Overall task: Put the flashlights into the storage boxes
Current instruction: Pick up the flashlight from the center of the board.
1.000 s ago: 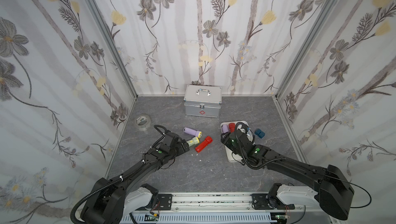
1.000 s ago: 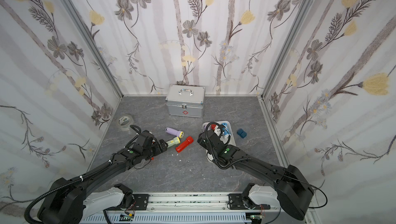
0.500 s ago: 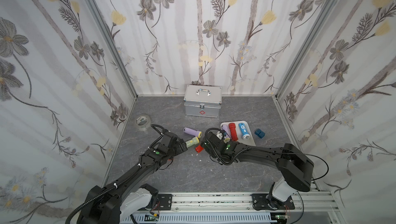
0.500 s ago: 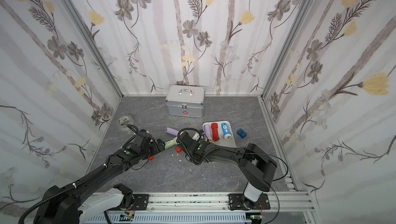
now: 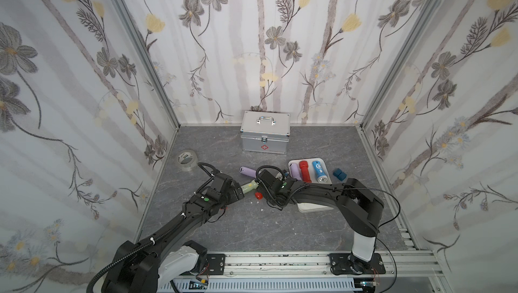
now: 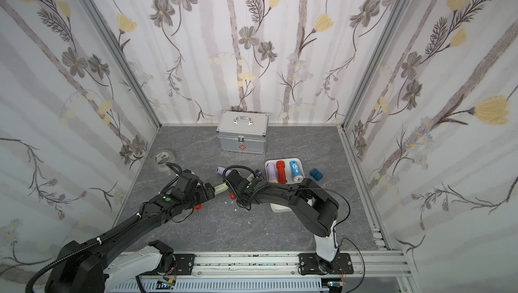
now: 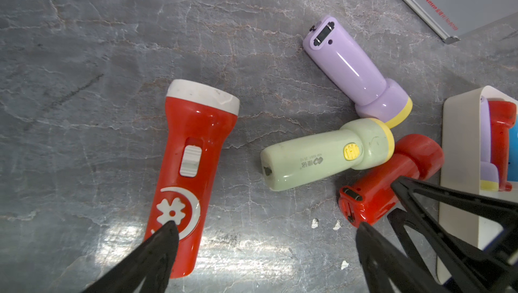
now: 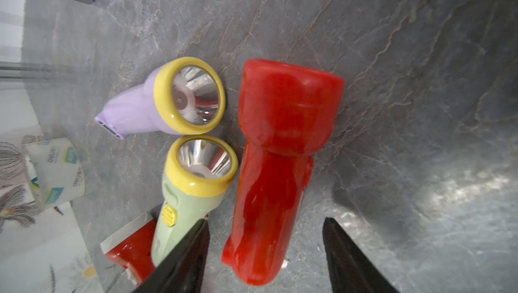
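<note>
Your right fingers (image 8: 185,260), spread apart, straddle the plain red flashlight (image 8: 280,137) on the tabletop (image 8: 392,53) beside the tray (image 7: 459,151); closing may pinch the adjoining pale green flashlight (image 8: 193,193) or strike your wide-open left fingers (image 7: 151,258) nearby

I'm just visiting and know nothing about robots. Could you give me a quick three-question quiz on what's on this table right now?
1. How many flashlights lie in the white tray?
2. True or false: the pale green flashlight is inside the tray.
3. Which lies between the open jaws of the right gripper? A) pale green one B) all-red one C) white-headed red one

Key: 1. Three: lilac flashlight, red flashlight, blue flashlight. 2. False; it lies outside. 3. B.
</note>
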